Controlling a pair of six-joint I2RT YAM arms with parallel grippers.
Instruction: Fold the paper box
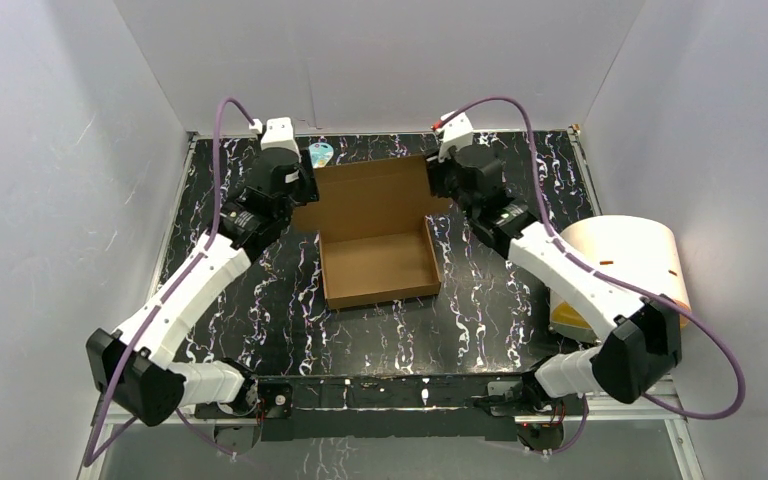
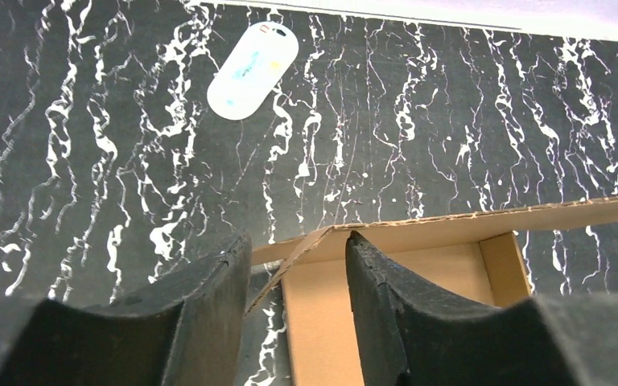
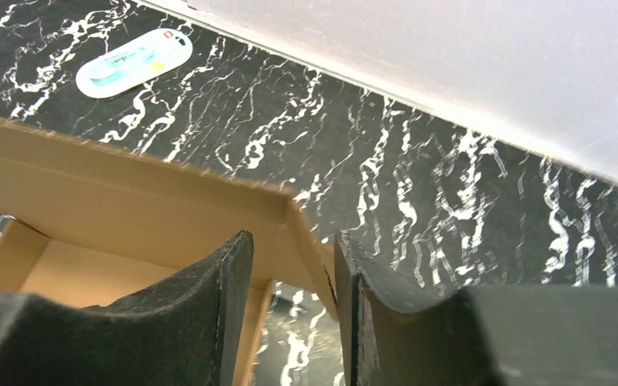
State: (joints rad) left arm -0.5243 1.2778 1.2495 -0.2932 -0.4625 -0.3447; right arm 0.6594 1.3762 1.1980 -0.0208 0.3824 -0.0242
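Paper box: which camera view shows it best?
Top external: the whole paper box shows, tray walls raised, lid panel open behind. The left wrist view catches only one far corner flap and parts of the lid and tray; the right wrist view only the other far corner and parts of the lid and tray.

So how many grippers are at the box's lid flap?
2. The left gripper straddles the paper box's lid at its left corner, the right gripper at its right corner.
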